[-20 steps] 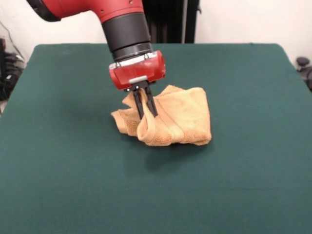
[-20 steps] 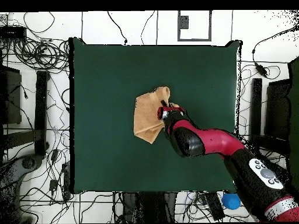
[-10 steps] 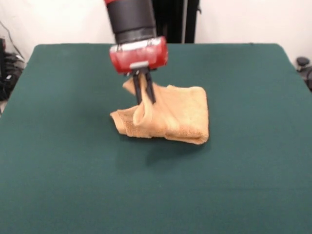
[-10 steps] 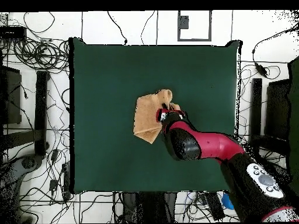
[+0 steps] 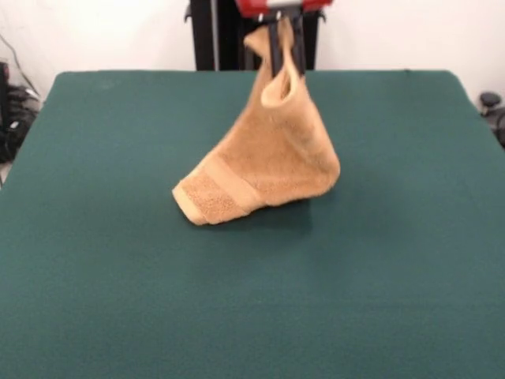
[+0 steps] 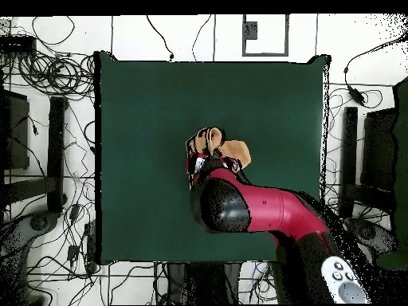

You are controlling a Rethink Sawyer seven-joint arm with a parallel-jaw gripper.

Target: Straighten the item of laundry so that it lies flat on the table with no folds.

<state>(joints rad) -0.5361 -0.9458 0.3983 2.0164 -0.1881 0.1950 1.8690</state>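
The golden-tan towel [image 5: 268, 158] hangs from my gripper [image 5: 282, 57] near the top of the front view. The gripper is shut on a fold at the towel's top. The towel's lower part, with its woven border band [image 5: 225, 189], still rests on the green table [image 5: 118, 260]. In the overhead view the red arm covers most of the towel [image 6: 236, 151], and the gripper itself shows at the end of the arm.
The table's far edge [image 5: 126, 73] lies just behind the hanging towel. Cables and dark equipment [image 6: 48, 151] surround the table in the overhead view. A black pedestal [image 5: 213, 35] stands behind the table.
My gripper has risen sharply and shifted right in the front view, pulling the towel up from a crumpled heap into a hanging drape. Only its lower edge stays on the table.
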